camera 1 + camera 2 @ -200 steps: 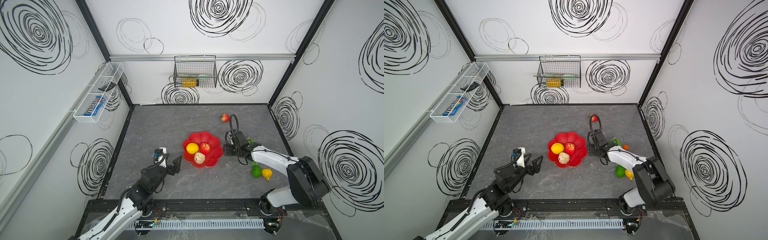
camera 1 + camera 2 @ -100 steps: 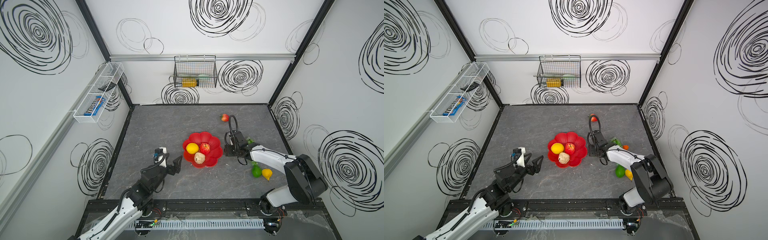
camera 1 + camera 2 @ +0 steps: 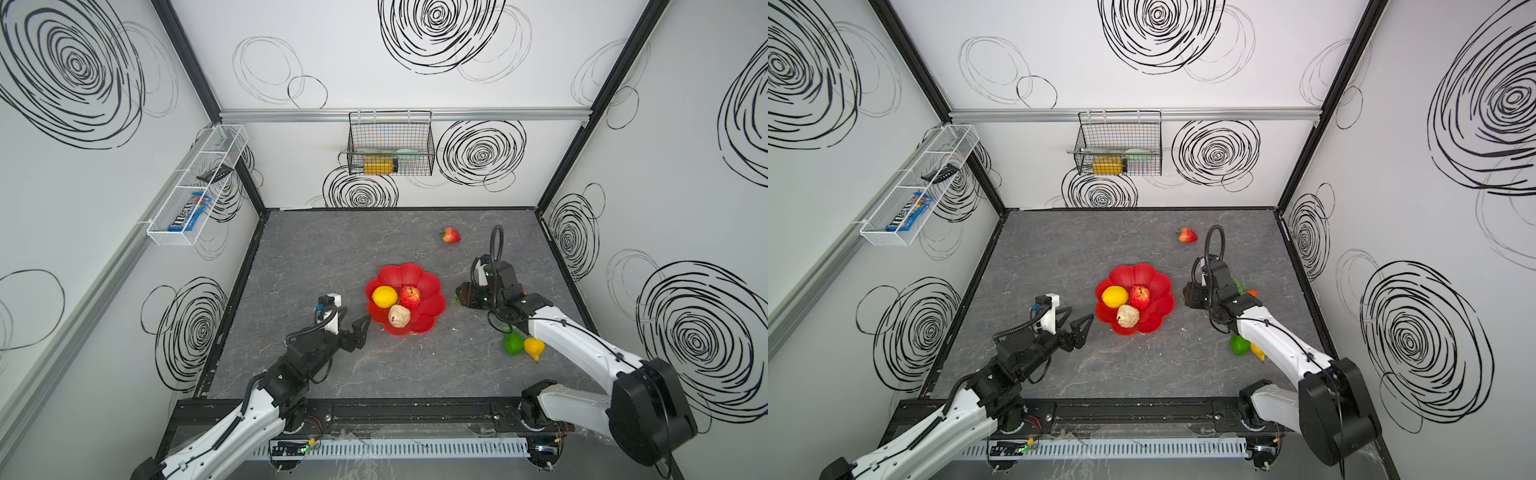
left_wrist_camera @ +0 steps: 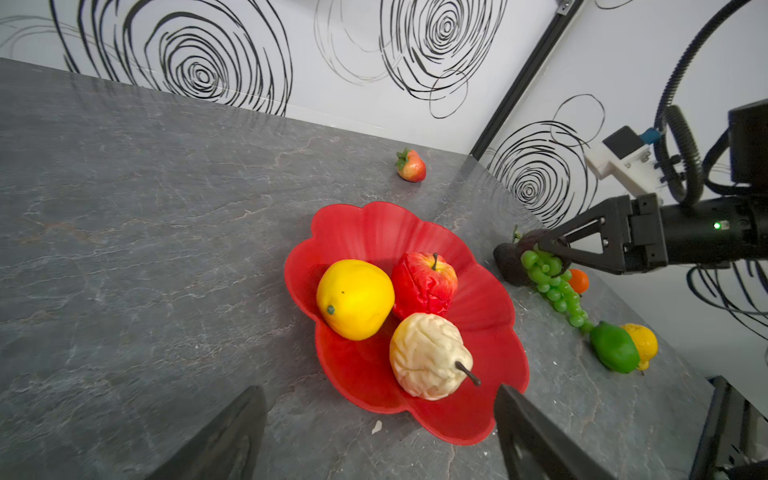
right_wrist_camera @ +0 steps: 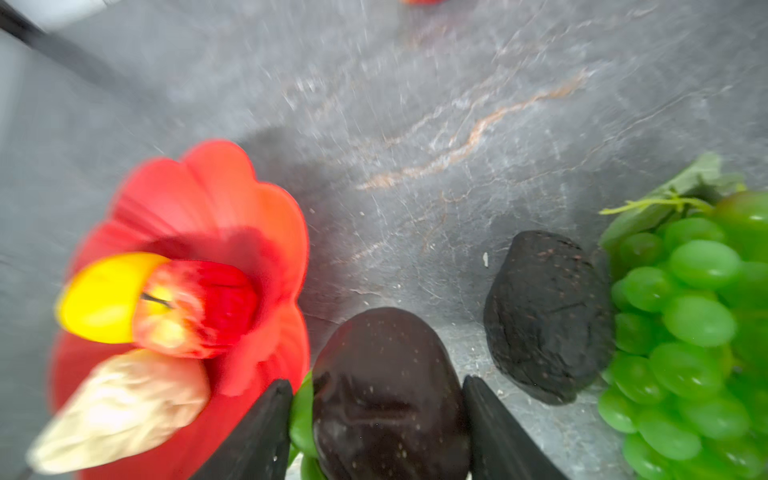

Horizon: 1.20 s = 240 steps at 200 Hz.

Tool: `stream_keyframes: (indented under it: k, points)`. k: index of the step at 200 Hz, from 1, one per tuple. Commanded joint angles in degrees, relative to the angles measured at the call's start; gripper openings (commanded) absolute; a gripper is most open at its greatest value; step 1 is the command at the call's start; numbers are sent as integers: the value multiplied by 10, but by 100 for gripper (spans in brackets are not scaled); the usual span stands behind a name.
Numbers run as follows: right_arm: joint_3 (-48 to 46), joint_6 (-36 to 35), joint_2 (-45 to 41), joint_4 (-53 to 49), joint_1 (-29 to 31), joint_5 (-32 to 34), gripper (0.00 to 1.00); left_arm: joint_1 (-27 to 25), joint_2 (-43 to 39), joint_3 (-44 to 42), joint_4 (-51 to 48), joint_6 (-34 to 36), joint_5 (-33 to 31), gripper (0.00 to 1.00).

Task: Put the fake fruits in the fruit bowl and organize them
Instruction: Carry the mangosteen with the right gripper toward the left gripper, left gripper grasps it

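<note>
Table [image 3: 332, 257] — grey stone-look slab, bearing everything below.

Red bowl [image 3: 430, 291]: flat on the slab near its middle, holding three fruits, with free space on the far and right side.

Right gripper [image 3: 460, 294]: low over the slab, just right of the bowl, in much the same spot as a second ago but a little higher. Changed since then — jaws drawn in from a wider spread and now pinching the dark round fruit [image 5: 386, 390] on both sides. Read as grasp made, lift just begun. Judged from wrist-view blur: motion under way. Next step as judged: raise clear of the scalloped rim, carry left, release into the free part of the bowl.

Left gripper [image 3: 1079, 316]: spread wide, empty, hovering just off the bowl's near-left rim, unmoved over the last second. Keep clear of the drop path.

Grapes [image 5: 685, 316]: on the slab, right against the rough black avocado [image 5: 548, 316], both just beside the gripped fruit.

Lemon [image 3: 385, 296], apple [image 3: 409, 296], pear [image 3: 399, 316]: inside the bowl, bunched together.

Lime [image 3: 513, 343] and second lemon [image 3: 533, 347]: touching, on the slab beside the right arm.

Strawberry [image 3: 451, 235]: alone toward the back wall.

Small orange [image 4: 579, 280]: behind the grapes.

Tally: three fruits in, seven seen outside, one of those in hand.
</note>
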Motion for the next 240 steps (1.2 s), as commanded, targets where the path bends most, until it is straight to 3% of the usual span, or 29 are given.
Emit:
stream_keyframes:
  k: [1, 47, 94, 149, 190, 240]
  points:
    - [-41, 73, -67, 19, -7, -74, 59, -30, 25, 12, 79, -8, 26, 88]
    - [-158, 248, -208, 152, 0, -156, 57, -191, 149, 88, 150, -13, -65, 87]
    - [-186, 343, -263, 170, 44, -168, 55, -279, 305, 178, 187, -16, -88, 77]
    - [-222, 384, -307, 187, 126, -92, 55, -325, 404, 258, 166, -19, -102, 57]
    - [-220, 378, -303, 187, 134, -90, 55, -331, 435, 278, 156, -25, -100, 45]
    - [-216, 372, -300, 190, 144, -89, 54, -331, 450, 288, 146, -30, -109, 37]
